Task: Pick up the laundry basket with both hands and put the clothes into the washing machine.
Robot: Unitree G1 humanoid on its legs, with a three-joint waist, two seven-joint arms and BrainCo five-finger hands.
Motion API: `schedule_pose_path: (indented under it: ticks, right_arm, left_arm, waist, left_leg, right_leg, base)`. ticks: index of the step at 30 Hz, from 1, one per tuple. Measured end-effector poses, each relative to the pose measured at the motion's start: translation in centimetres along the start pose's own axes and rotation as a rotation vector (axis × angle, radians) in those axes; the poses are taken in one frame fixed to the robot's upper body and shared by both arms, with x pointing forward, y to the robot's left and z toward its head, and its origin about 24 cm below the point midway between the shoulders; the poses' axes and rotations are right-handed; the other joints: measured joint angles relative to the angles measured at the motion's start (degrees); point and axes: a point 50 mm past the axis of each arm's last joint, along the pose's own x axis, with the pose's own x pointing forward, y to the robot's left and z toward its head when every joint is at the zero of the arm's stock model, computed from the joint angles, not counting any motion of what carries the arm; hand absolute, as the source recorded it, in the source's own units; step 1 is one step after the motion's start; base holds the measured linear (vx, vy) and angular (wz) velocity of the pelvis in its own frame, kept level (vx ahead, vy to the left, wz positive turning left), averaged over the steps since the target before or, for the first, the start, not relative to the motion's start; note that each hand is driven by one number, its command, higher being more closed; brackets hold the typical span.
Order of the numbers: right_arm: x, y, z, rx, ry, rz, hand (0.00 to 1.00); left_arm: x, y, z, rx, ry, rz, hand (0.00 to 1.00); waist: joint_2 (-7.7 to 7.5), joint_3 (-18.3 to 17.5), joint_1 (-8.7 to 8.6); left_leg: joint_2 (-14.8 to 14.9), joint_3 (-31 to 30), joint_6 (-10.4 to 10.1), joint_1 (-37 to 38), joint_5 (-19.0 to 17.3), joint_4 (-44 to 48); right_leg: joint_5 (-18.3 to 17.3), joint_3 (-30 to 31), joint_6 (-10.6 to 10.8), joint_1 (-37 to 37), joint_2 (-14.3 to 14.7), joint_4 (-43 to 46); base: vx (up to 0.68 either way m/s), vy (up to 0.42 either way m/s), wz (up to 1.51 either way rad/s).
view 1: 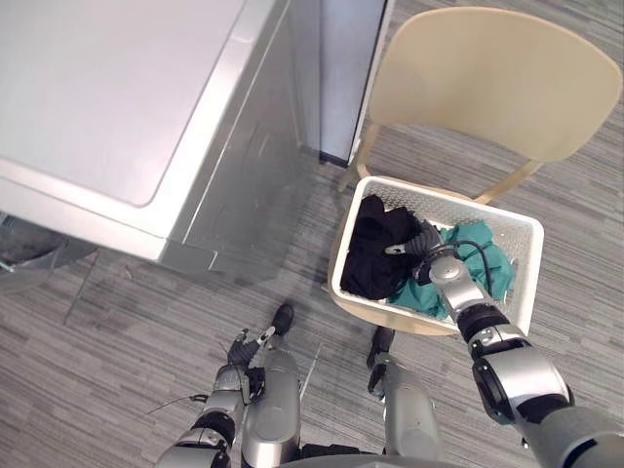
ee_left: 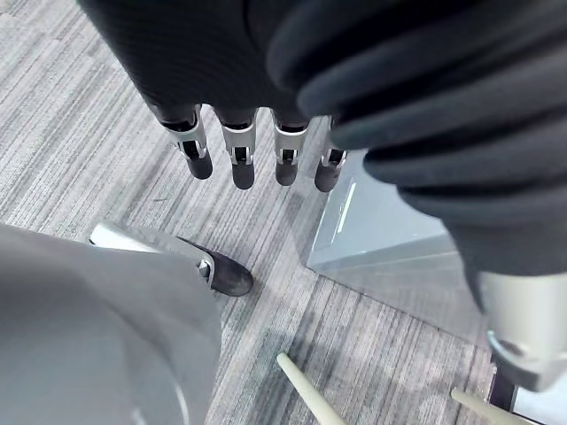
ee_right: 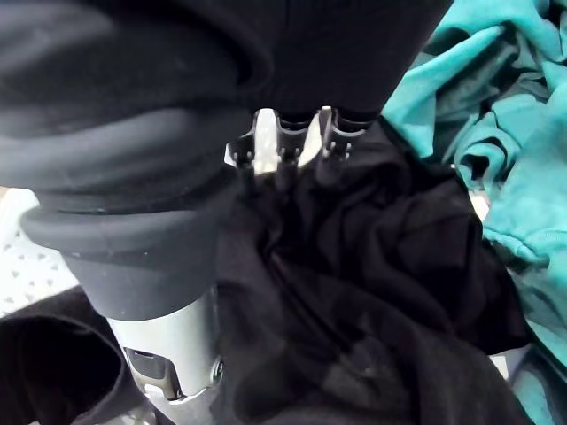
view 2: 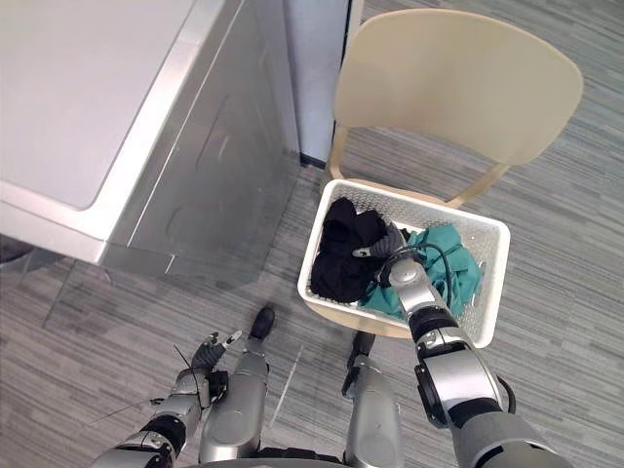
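The right robot hand (view 1: 423, 244) is resting in the laundry basket (view 1: 447, 202) on the chair (view 1: 497, 78), centre right, sunk into the black clothes (view 1: 369, 255); its grip cannot be told. The left robot hand (view 1: 244, 348) is hanging released, lower left.

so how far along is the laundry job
Nothing looks done yet: the white basket sits on the chair with black clothes and teal clothes inside. In hand: the right hand is down on the black clothes. The left hand hangs open, low. Left: lifting the basket, loading the washing machine.
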Motion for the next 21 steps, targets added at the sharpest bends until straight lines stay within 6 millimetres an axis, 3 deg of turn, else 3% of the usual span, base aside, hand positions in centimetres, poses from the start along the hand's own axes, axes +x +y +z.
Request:
schedule_pose_path:
  ticks: [8, 12, 14, 15, 19, 21]
  right_arm:
    - [0.4, -1.4, 1.1, 0.039, -0.021, -0.083, 0.00]
    - [0.6, -1.8, 1.9, 0.036, -0.041, -0.110, 0.00]
    - [0.8, -2.5, 2.9, 0.017, -0.067, -0.128, 0.00]
    - [0.9, -2.7, 3.2, 0.003, -0.074, -0.133, 1.00]
    - [0.9, -3.5, 3.0, -0.094, -0.075, -0.180, 1.00]
    - [0.9, -4.5, 2.8, -0.143, -0.069, -0.211, 1.00]
  left_arm:
    - [0.6, -1.2, 3.0, -0.130, -0.062, 0.022, 0.00]
    - [0.7, -2.1, 5.3, -0.214, -0.120, 0.016, 0.00]
    - [0.6, -2.9, 6.8, -0.263, -0.159, -0.004, 0.00]
    - [0.6, -3.1, 7.1, -0.279, -0.166, -0.009, 0.00]
    - [0.5, -3.8, 8.0, -0.293, -0.196, -0.029, 0.00]
    - [0.5, -3.8, 8.1, -0.310, -0.197, -0.028, 0.00]
  waist:
    - [-0.66, 0.92, 2.81]
    - [-1.30, 1.26, 2.86]
    - [-1.56, 1.39, 3.14]
    - [-1.57, 1.39, 3.19]
    - [-1.63, 1.40, 3.45]
    - [-1.62, 1.40, 4.55]
  left_leg:
    - [-2.14, -3.60, -0.34, -9.13, 0.05, 4.47]
    - [-3.54, -4.11, -0.59, -15.12, -0.84, 10.24]
    - [-3.74, -3.91, -0.35, -19.46, -2.93, 15.15]
    - [-3.74, -3.73, -0.14, -20.53, -3.41, 16.26]
    - [-2.54, -0.11, 0.03, -24.35, -3.90, 18.82]
    - [-1.93, 0.64, 0.02, -24.97, -3.87, 19.19]
  right_leg:
    - [-5.11, -3.89, -0.15, -8.26, -3.20, 10.40]
    - [-6.06, -5.50, -0.38, -11.83, -4.45, 13.72]
    - [-6.21, -5.46, -0.39, -14.57, -4.68, 15.52]
    - [-6.26, -5.45, -0.38, -15.23, -4.73, 15.97]
    - [-7.40, -5.89, 0.02, -17.57, -5.59, 18.00]
    - [-7.63, -5.80, 0.03, -18.20, -5.85, 18.77]
  base:
    - [-0.05, -0.042, 0.32]
    - [-0.03, 0.006, 0.20]
    - [-0.08, 0.044, -0.05]
    - [-0.11, 0.055, -0.10]
    - [-0.09, 0.030, 0.08]
    - [-0.03, -0.004, 0.02]
